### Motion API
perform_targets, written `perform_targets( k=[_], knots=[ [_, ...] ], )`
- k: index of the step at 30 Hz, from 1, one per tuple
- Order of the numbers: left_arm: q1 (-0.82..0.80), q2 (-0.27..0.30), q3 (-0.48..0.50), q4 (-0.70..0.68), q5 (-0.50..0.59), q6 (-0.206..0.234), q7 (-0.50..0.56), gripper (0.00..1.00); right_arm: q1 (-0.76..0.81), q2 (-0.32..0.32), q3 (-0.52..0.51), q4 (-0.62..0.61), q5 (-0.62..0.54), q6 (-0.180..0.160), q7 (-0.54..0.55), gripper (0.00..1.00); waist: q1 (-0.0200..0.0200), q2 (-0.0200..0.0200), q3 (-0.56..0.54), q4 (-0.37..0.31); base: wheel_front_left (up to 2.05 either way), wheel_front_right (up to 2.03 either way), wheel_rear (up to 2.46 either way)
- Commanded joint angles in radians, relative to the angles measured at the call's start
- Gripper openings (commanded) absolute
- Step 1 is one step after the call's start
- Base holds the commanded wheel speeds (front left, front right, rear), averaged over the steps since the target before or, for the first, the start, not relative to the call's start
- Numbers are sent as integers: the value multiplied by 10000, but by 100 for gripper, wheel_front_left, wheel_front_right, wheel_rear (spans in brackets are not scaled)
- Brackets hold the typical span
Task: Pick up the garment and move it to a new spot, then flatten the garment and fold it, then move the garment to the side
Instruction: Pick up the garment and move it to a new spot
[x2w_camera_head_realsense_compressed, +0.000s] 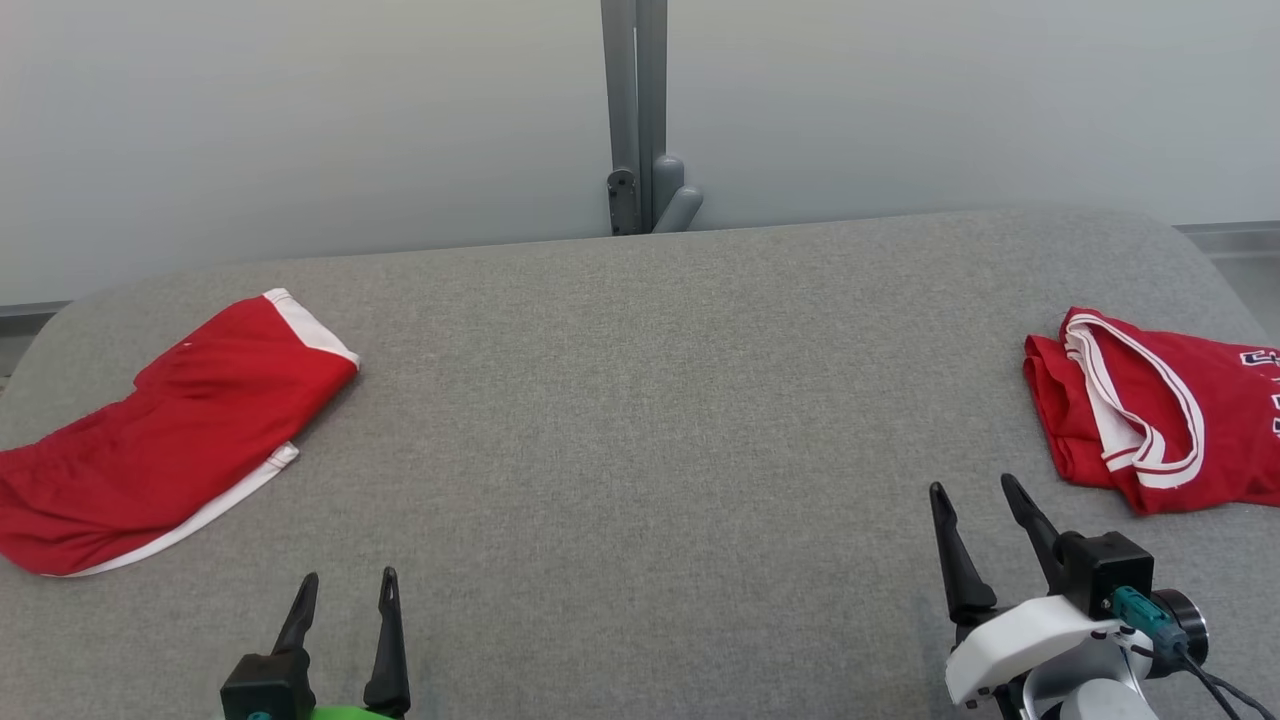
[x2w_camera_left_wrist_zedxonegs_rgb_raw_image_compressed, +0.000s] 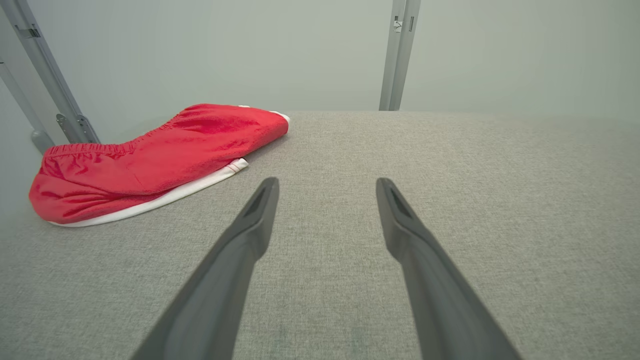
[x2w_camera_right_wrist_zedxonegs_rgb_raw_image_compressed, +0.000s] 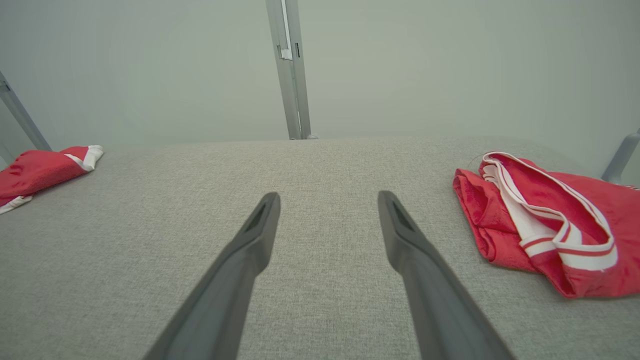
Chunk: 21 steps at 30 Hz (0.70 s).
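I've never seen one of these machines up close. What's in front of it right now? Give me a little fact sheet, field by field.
surface: grey fabric-covered table
on its left side: red shorts with white trim, lying folded over
on its right side: red jersey with white striped edging, folded into a bundle
left gripper: open, holding nothing, above bare table
right gripper: open, holding nothing, just short of the jersey
behind the table: grey post, upright
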Motion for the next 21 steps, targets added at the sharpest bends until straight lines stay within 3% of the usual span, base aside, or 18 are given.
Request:
perform_targets(
  k=[1,13,16,21],
  knots=[
    [221,15,55,-5,-79,24,2,100,163,-12,-6,-96,44,-12,-28,100,1,73,-49,8,0,0,0],
    [198,17,260,49,-214,24,2,100,361,3,76,-353,262,-12,-28,100,1,73,135,307,0,0,0],
    [125,21,321,96,-218,-42,2,100,422,2,184,-394,333,-12,-28,100,1,73,222,768,0,0,0],
    [39,23,462,180,-110,-172,2,100,469,-1,448,-472,471,-12,-28,100,1,73,330,2341,0,0,0]
  ],
)
